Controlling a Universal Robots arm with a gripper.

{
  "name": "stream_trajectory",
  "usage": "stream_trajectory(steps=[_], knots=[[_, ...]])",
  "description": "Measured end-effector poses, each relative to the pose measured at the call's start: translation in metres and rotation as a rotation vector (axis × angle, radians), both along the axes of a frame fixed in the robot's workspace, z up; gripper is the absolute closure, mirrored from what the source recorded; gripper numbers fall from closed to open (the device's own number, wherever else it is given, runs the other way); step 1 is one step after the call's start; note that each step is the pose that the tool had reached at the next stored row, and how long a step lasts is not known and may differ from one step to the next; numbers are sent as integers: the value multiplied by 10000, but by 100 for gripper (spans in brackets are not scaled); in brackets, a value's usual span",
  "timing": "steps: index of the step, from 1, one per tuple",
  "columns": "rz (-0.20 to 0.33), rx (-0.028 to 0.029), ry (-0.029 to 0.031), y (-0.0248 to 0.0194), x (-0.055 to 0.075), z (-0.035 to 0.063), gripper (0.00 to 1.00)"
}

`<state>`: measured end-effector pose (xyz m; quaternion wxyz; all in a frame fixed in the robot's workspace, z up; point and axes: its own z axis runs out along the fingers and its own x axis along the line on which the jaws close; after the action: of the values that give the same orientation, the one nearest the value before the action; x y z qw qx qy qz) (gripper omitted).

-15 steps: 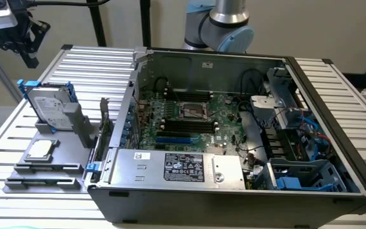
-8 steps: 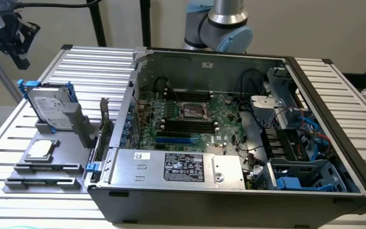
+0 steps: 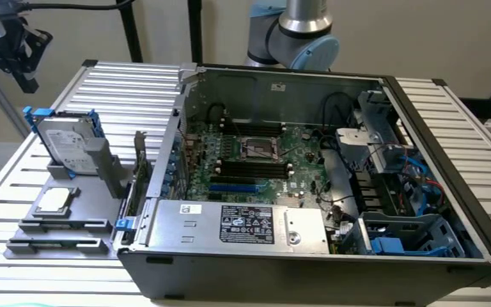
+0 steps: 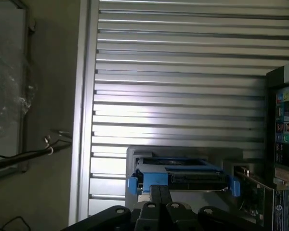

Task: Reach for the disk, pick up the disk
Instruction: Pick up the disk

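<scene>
The disk [image 3: 64, 144] stands on edge in a grey holder at the exterior view's left, beside the open computer case. It is a silver-grey drive with a white label, framed by a blue bracket. My gripper [image 3: 25, 75] hangs high above and behind it, well clear, near the table's far corner. In the wrist view the disk [image 4: 183, 174] is seen edge-on from above, its blue bracket ends sticking out at both sides. The gripper [image 4: 160, 193] has its two black fingers pressed together, shut on nothing.
The open computer case [image 3: 450, 192] takes up the middle and the exterior view's right of the slatted metal table [image 3: 126, 80]. A square silver processor chip [image 3: 55, 199] lies on the grey holder near the disk. A circuit card [image 3: 140, 160] stands upright between disk and case. The silver power supply box [image 3: 237, 224] sits inside the case front.
</scene>
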<state>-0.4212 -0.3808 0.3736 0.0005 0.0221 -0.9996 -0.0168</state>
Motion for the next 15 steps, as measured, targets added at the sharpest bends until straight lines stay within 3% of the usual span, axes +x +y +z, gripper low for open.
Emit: stream_trajectory(steps=[15], knots=[[2725, 1, -1, 0, 1, 0, 89]])
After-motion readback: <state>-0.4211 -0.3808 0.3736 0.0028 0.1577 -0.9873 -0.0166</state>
